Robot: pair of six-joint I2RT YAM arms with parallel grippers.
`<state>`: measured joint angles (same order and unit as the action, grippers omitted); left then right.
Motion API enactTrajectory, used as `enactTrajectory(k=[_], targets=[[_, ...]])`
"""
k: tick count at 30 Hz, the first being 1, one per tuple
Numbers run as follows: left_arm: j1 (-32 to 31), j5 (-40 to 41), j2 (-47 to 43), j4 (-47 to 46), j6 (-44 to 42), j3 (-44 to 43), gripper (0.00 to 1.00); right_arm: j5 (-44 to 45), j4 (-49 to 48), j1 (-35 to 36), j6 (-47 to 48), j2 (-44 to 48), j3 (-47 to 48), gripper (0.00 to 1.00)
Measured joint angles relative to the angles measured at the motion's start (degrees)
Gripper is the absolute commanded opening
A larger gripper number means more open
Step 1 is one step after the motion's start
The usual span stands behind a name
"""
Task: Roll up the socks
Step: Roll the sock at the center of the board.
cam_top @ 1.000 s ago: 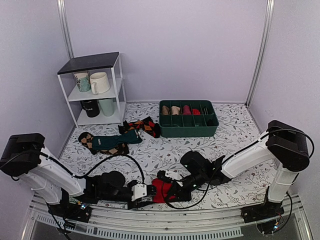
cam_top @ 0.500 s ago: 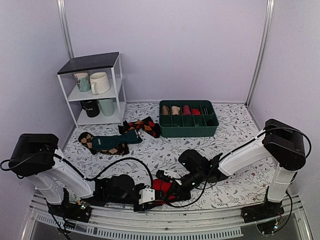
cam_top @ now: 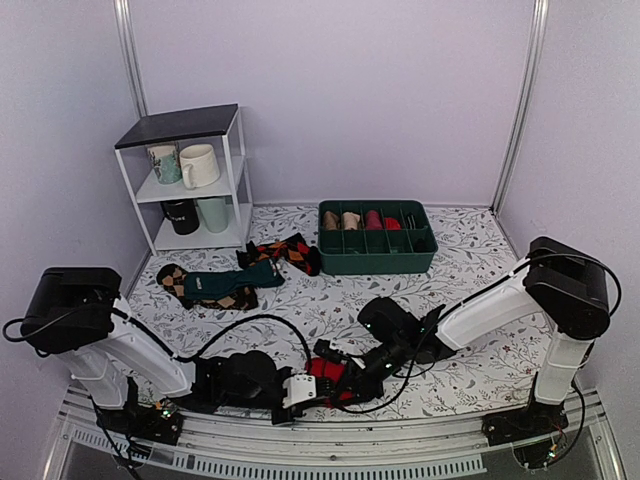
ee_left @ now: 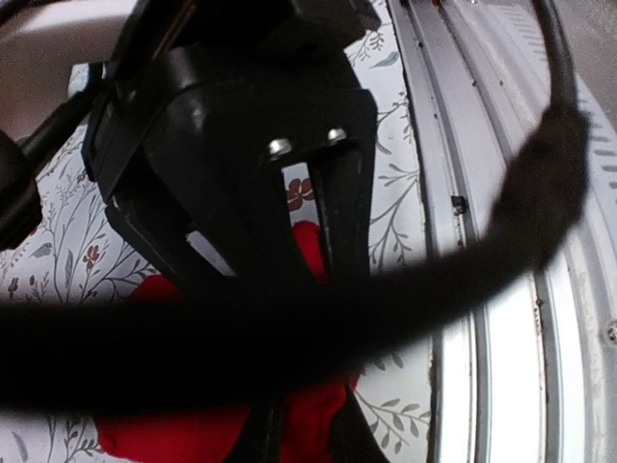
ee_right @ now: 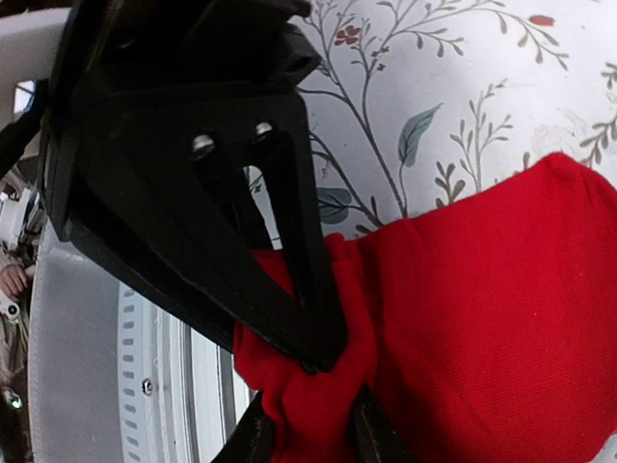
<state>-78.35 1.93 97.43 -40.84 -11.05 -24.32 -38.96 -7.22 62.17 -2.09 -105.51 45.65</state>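
Bunched in a red lump near the middle of the counter's (cam_top: 480,250) near edge: the socks (cam_top: 326,372). Pinched from the right by the right fingers (ee_right: 301,289), clamped on a fold. Gripped from the left by the left fingers (ee_left: 339,217), closed on the cloth.

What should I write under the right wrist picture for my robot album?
Right gripper pinching a fold of the red socks on the flowery table.

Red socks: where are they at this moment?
In the top view the red socks lie bunched near the front edge of the table, about centre, between the left gripper and the right gripper, which pinches the fabric.
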Motion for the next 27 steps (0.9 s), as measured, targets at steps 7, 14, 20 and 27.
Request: enactTrajectory(k=[7,14,20,27], targets=[[0.2,-0.2,0.0,-0.3,6.6,0.0,0.00,10.7,-5.1,1.0,-0.9,6.9,-6.9,0.44],[2.3,-3.2,0.0,-0.6,13.1,0.3,0.00,27.1,-24.2,3.0,6.0,22.5,-26.8,0.52],[4.1,-6.3,0.1,-0.6,16.8,0.2,0.00,32.5,-35.9,7.5,16.1,20.3,-30.1,0.52],[5.1,-8.4,0.4,-0.9,19.1,0.2,0.00,33.2,-40.0,9.4,22.5,16.0,-27.0,0.52]])
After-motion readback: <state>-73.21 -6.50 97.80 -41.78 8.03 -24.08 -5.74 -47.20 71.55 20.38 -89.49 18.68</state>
